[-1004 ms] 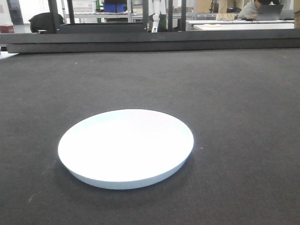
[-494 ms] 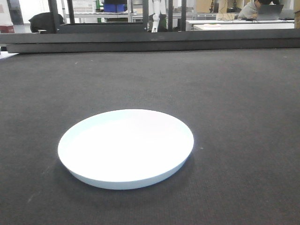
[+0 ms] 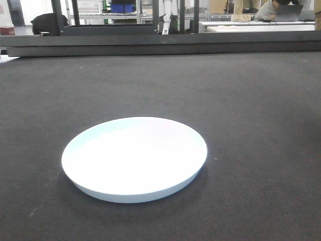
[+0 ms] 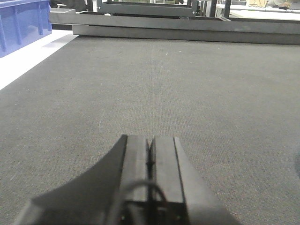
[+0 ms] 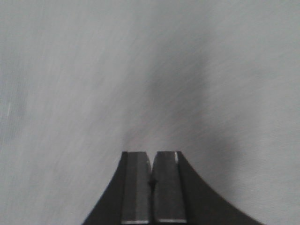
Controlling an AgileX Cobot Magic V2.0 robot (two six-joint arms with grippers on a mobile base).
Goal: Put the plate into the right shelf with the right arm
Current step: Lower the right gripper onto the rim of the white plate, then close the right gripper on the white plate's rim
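The plate (image 3: 134, 158) sits flat on the dark table (image 3: 261, 100), right side up, near the front edge of the front view and a little left of centre. Nothing touches it, and there is bare mat all around it. Along the table's far edge runs a long dark rail (image 3: 160, 47).

Over to the left wrist view: the left pincer (image 4: 150, 140) is low over the mat and reaches out nearly level towards the far rail. Its two fingers (image 4: 138, 159) are pressed together with only a thin seam between them and nothing held. A blue bin (image 4: 23, 23) stands off the table's left side, past a white strip (image 4: 18, 65).

Now the right wrist view: the right pincer (image 5: 151, 157) also has its fingers together, a hairline dark gap down the middle, and it grips nothing. It points at a pale grey surface (image 5: 70, 70) that fills the whole view, streaked and blurred, with a darker smudge just ahead of the tips. The blur is too heavy to tell what that surface is or how close the tips are to it. The plate does not show in either wrist view.
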